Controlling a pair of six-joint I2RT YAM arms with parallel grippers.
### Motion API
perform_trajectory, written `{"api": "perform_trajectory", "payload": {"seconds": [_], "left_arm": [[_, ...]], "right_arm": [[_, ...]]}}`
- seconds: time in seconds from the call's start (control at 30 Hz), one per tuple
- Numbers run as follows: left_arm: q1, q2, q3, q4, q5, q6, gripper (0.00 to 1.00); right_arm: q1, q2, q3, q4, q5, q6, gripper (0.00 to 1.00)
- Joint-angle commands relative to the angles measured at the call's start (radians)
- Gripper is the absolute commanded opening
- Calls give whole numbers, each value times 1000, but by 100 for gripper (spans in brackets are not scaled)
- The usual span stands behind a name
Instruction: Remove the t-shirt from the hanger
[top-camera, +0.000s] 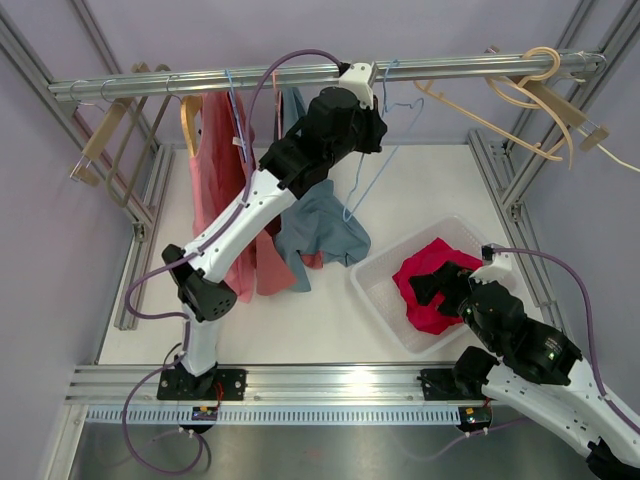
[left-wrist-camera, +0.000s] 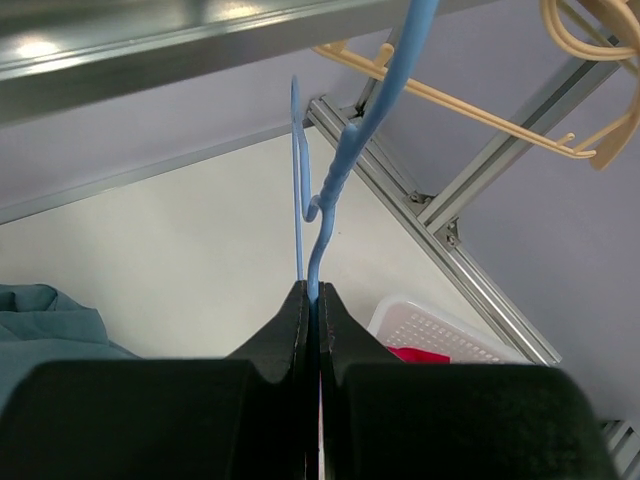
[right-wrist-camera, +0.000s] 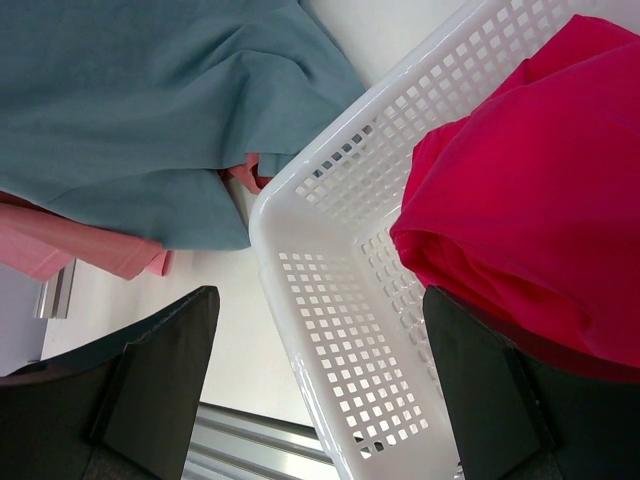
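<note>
- Left gripper (left-wrist-camera: 312, 300): clamped on the bare blue hanger (left-wrist-camera: 335, 180), whose neck rises to the rail (left-wrist-camera: 200, 40)
- Right gripper (right-wrist-camera: 320, 300): wide, empty, above the red t-shirt (right-wrist-camera: 520, 200) in the basket (right-wrist-camera: 330, 350), well apart from the hanger

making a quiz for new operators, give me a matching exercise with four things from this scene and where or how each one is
Things
1. blue hanger
2. red t-shirt
3. teal t-shirt
4. right gripper

Places or states
a. lying in the white basket
b. open, over that basket's rim
c. pinched in the shut left gripper
d. hanging under the rail, beside pink clothes

Pairs: 1-c, 2-a, 3-d, 4-b
</note>
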Motion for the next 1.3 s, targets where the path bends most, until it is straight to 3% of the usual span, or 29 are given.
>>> {"api": "perform_trajectory", "payload": {"seconds": [0.0, 0.03, 0.07, 0.27, 0.4, 0.67, 0.77, 0.87, 1.27], "left_arm": [[-3, -72, -45, 46, 18, -2, 2], [-3, -81, -65, 53, 20, -2, 7], [-4, -94, -74, 63, 24, -2, 20], [-4, -179, -132, 66, 29, 11, 60], [-4, -281, -212, 66, 15, 44, 75], [0, -610, -515, 63, -186, 156, 74], [66, -688, -618, 46, -236, 166, 64], [160, -735, -683, 32, -188, 114, 57], [232, -595, -634, 34, -149, 167, 51]], "right_arm": [[-5, 1, 16, 34, -15, -16, 93], [-5, -1, 19, 34, -15, -18, 93], [-5, -1, 20, 33, -15, -18, 93], [-5, -10, 40, 31, -18, -27, 93], [-5, -10, 65, 33, -21, -35, 93], [-5, -6, 65, 67, -31, -41, 93], [-5, 11, 63, 102, -38, -53, 93], [-5, 16, 62, 143, -36, -70, 92], [-5, 126, 85, 231, -145, -118, 81]]}}
